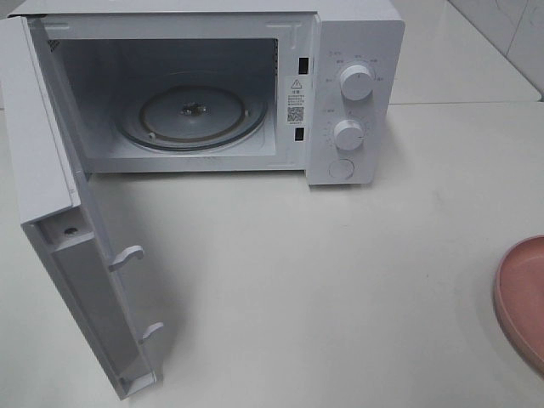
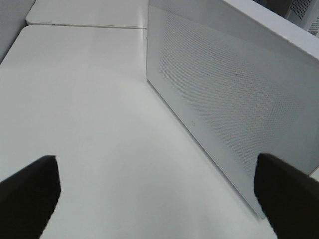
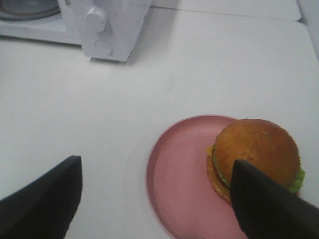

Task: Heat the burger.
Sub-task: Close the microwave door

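My right claw (image 3: pixel 157 199) hung spread wide above the white table (image 1: pixel 340 280), its two dark fingers (image 3: pixel 40 204) far apart and gripping nothing. Below it sat the burger (image 3: pixel 256 157), resting on a pink plate (image 3: pixel 184 189) toward the plate's edge rather than its middle. Its glossy brown bun faced up, with a frill of green lettuce and a sliver of yellow cheese showing at the sides. One of my fingers crossed in front of the burger's near side in the wrist view, though I could not tell whether it touched the bun. From the high camera only a slice of that plate (image 1: pixel 523 297) showed at the right border of the table, and the burger itself lay out of that picture.

My left claw (image 2: pixel 157 199) was likewise fully open and empty, fingers (image 2: pixel 30 194) well apart over bare tabletop, just beside the perforated outer face of the microwave door (image 2: pixel 234 94).

The white microwave (image 1: pixel 353 51) stood at the far side of the table, well apart from the plate. Its door (image 1: pixel 76 280) was swung open to the left, two latch hooks jutting from its inner edge. Inside the cavity lay the round glass turntable (image 1: pixel 191 110), with nothing on it. Two round dials (image 1: pixel 355 82) and a button sat on the control panel to the right of the cavity.
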